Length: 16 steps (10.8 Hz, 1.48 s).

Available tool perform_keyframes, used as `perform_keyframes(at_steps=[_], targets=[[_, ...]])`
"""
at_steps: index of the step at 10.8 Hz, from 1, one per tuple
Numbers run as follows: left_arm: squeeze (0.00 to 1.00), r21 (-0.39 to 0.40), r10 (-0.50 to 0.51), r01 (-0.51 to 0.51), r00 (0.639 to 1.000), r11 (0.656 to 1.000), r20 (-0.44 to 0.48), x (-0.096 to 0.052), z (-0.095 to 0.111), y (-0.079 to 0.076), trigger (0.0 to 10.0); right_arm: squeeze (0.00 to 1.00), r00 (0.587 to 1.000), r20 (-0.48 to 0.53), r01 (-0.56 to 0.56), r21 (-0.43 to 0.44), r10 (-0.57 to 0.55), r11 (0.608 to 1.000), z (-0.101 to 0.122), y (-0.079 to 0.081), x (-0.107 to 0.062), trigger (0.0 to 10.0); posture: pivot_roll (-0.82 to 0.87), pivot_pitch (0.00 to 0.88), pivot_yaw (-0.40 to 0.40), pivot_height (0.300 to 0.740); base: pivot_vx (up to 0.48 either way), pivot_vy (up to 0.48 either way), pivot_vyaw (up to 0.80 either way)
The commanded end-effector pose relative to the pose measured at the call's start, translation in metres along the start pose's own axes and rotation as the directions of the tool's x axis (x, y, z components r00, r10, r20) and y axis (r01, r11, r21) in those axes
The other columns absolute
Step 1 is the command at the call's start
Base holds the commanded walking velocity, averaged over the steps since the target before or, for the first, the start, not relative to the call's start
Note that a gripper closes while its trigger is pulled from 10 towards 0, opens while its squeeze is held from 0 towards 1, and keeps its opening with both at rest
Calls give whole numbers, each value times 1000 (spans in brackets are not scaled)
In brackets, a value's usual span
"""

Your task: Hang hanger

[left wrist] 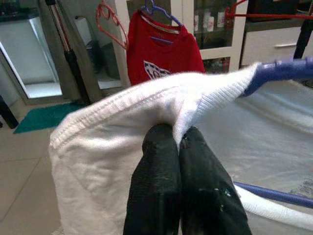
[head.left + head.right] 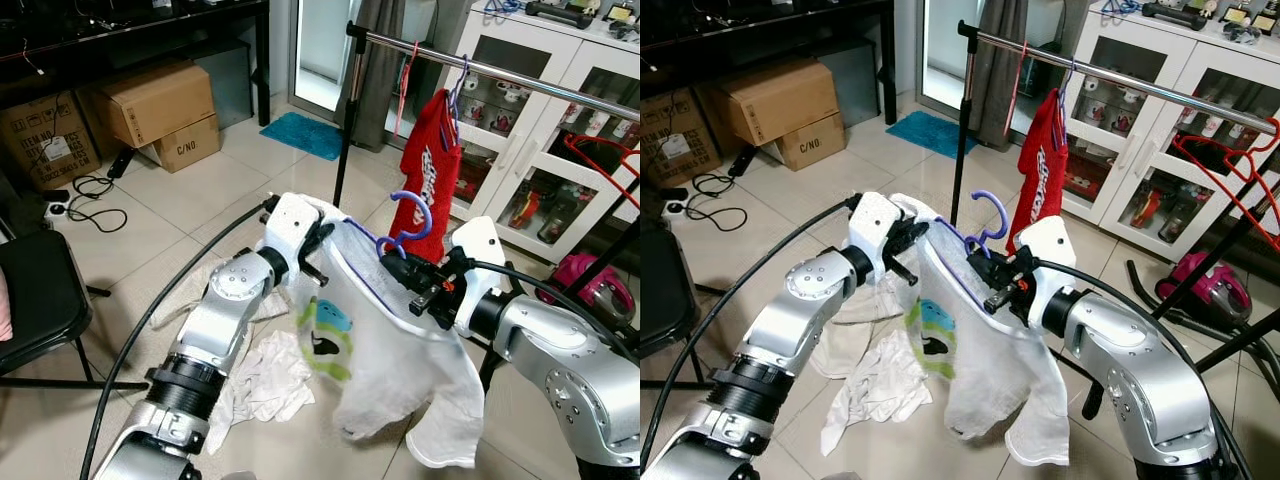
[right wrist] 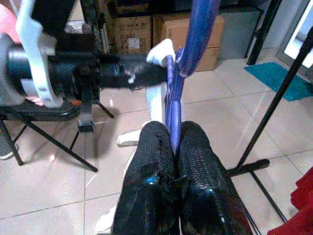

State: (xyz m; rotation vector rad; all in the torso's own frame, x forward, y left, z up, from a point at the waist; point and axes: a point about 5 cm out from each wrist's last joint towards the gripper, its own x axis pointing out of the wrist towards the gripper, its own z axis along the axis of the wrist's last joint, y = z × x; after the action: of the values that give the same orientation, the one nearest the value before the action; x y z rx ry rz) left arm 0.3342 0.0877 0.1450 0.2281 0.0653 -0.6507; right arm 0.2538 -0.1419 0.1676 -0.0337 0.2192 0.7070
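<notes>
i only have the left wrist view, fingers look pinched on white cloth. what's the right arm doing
Observer: The right gripper is shut on the purple hanger, just below its hook.
Operator: is the shirt on that hanger
Observer: Yes, the white shirt drapes from it between both arms; the left gripper pinches its edge.
Operator: where's the rail
Observer: The metal rail runs above and beyond the hanger, with a red shirt already hanging on it.
</notes>
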Motion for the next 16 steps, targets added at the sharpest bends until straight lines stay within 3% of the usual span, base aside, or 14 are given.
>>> perform_keyframes(at_steps=[1,4,5,7,9,10,11,13,14,15,16], targets=[[0,9,-6,6,1000,1000,29,2,12,4,0,0,1000,-12,23,-27,-23,999,-1,-2,1,10000,39,0,-47,740,0,0,0],[0,-2,-59,59,992,998,109,-6,39,10,0,0,989,-143,35,-89,-47,995,-26,-5,1,10000,57,0,-34,740,0,0,0],[0,15,-26,24,991,1000,129,-7,48,19,0,0,989,-144,27,-79,-38,997,-30,-4,-1,10000,57,0,-34,740,0,0,0],[0,33,205,-210,972,977,113,-16,55,68,0,0,996,-86,0,-48,-4,999,-25,-7,-11,10000,59,0,-21,740,0,0,0],[0,107,453,-452,892,886,21,-40,43,124,0,0,994,78,-83,27,81,996,-8,-11,-34,10000,60,0,-16,740,0,0,0],[0,134,483,-476,875,869,-21,-45,32,131,0,0,981,140,-144,56,135,988,-2,-7,-40,10000,60,0,-16,740,0,0,0],[0,132,480,-470,876,873,-55,-45,21,131,0,0,970,190,-166,82,148,983,3,-5,-42,10000,59,0,-11,740,0,0,0],[0,27,292,-291,956,956,-28,-26,12,87,0,0,957,273,24,270,-100,963,9,-19,-21,10000,56,0,-14,740,0,0,0],[0,-17,77,-77,997,997,25,-11,14,39,0,0,909,275,184,410,-314,893,10,-33,-5,10000,56,0,-14,740,0,0,0],[0,-42,-68,71,996,997,52,-3,14,-4,0,0,879,264,248,455,-396,855,12,-36,6,10000,63,0,-20,740,0,0,0],[0,-53,-97,99,994,994,51,-1,11,-18,0,0,860,290,272,434,-419,859,18,-38,7,10000,61,0,-17,740,0,0,0]])
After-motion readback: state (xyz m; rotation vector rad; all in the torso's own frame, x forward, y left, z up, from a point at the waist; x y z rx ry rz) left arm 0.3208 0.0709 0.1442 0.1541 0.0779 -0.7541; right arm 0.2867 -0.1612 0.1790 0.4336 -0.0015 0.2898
